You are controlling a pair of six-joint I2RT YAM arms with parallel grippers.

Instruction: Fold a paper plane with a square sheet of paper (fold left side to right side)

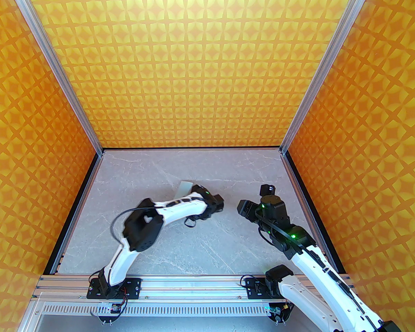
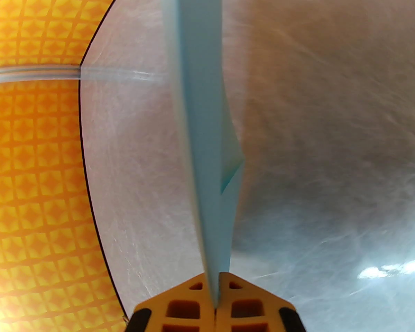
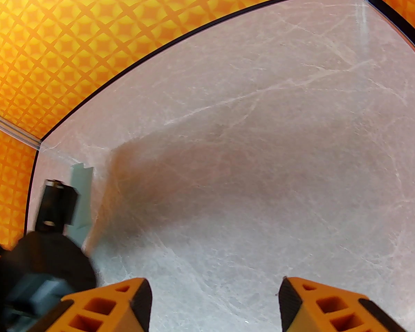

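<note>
— In the overhead view, where is the paper plane (image 1: 185, 187) sitting?

— It is showing just beyond the wrist of the left arm (image 1: 180, 209), near the middle of the table (image 1: 193, 247); that arm is bending low and reaching forward; the right arm (image 1: 283, 227) is hanging back, well apart from the paper.

— And in the left wrist view?

— The left gripper (image 2: 216, 280) is pinching the paper edge-on; its 2 jaws are pressing together on a narrow, layered strip with 1 triangular flap showing; I am judging the folding nearly done, perhaps with the wings left to spread.

— The right wrist view?

— The right gripper (image 3: 214, 292) is hovering with its jaws apart and nothing between them; the paper is showing far off to its left.
</note>
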